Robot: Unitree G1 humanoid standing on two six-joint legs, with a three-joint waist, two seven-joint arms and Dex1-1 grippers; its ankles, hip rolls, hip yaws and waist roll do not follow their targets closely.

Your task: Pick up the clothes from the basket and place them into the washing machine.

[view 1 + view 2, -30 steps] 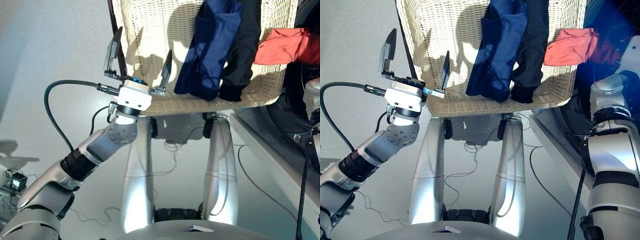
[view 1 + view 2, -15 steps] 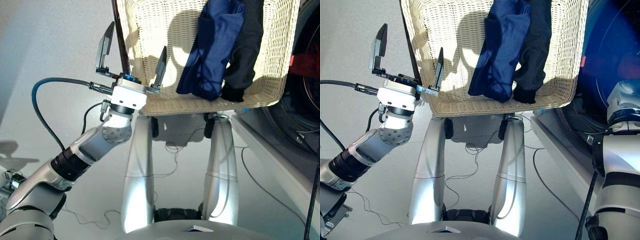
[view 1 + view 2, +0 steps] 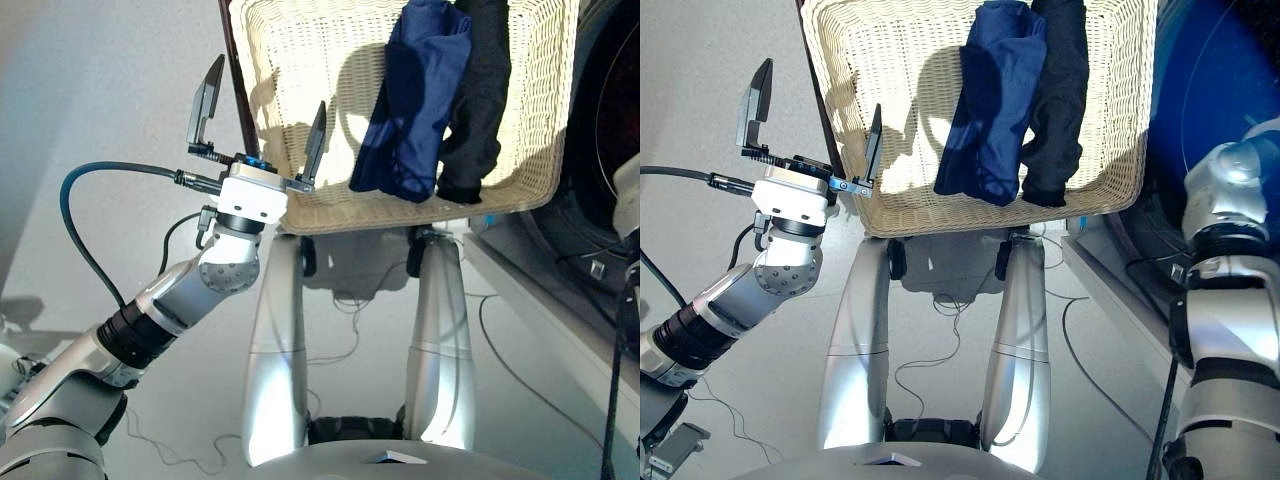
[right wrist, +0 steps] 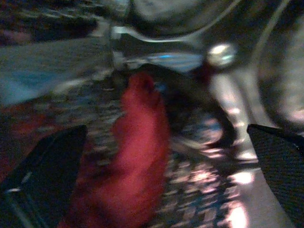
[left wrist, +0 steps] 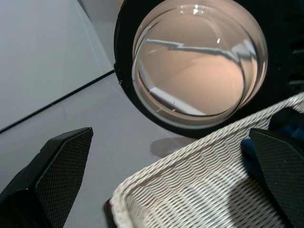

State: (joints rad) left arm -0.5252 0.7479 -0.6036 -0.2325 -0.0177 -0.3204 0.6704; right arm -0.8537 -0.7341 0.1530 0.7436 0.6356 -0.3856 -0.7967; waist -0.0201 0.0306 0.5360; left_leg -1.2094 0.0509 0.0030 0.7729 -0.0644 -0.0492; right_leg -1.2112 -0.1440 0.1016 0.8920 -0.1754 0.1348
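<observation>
The cream wicker basket (image 3: 310, 60) holds a navy blue garment (image 3: 415, 100) with a black garment (image 3: 480, 90) to its right. My left gripper (image 3: 270, 80) stands open at the basket's near left corner, one finger outside the rim and one over it, holding nothing. The washing machine (image 3: 600, 130) is at the right edge. Its round glass door (image 5: 199, 61) shows beyond the basket in the left wrist view. My right gripper (image 4: 166, 128) is open inside the drum, with the coral-red garment (image 4: 137, 161) lying loose between and beyond its fingers. The head views show both arms.
A dark frame bar (image 3: 235, 60) runs along the basket's left side. Thin cables (image 3: 340, 300) lie on the pale floor under the basket. A black hose (image 3: 90, 230) loops from my left arm. A pale ledge (image 3: 540, 320) runs along the machine's foot.
The coral-red garment has left the basket's right edge and gone out of the head views towards the machine; it now lies in the drum. My left gripper has stayed at the basket's corner.
</observation>
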